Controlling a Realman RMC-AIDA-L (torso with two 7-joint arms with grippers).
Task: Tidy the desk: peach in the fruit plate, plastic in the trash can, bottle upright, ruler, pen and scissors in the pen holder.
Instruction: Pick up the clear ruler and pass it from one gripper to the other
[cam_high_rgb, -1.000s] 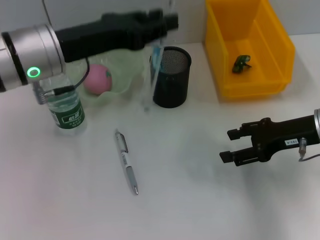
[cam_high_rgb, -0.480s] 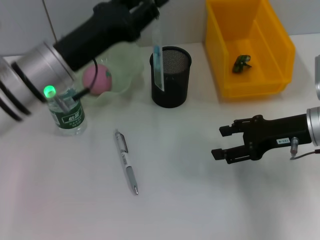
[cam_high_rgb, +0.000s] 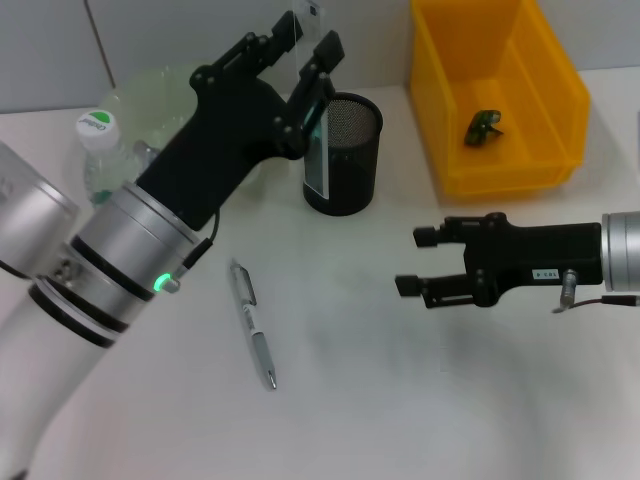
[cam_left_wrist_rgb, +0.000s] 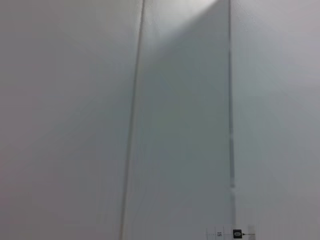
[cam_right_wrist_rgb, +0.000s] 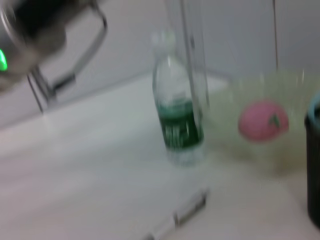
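Observation:
My left gripper (cam_high_rgb: 310, 38) is shut on the top of a clear ruler (cam_high_rgb: 317, 150), which hangs upright. Its lower end overlaps the left side of the black mesh pen holder (cam_high_rgb: 350, 160); whether it is inside I cannot tell. The ruler's scale (cam_left_wrist_rgb: 225, 233) shows in the left wrist view. A silver pen (cam_high_rgb: 252, 322) lies on the table. The bottle (cam_high_rgb: 97, 125) stands upright behind my left arm. The peach (cam_right_wrist_rgb: 262, 120) sits in the pale green plate (cam_right_wrist_rgb: 285, 155). Green plastic (cam_high_rgb: 483, 125) lies in the yellow bin (cam_high_rgb: 560, 90). My right gripper (cam_high_rgb: 415, 262) hovers open over the table. Scissors are out of view.
My left arm runs from the lower left up to the pen holder, covering the peach and most of the plate (cam_high_rgb: 150, 85) in the head view. A grey wall stands behind the table. The pen (cam_right_wrist_rgb: 185, 212) also lies near the bottle (cam_right_wrist_rgb: 177, 120).
My left arm swung in over the plate and bottle, turning its gripper while the ruler stayed by the pen holder at about the same height. My right gripper slid left across the table.

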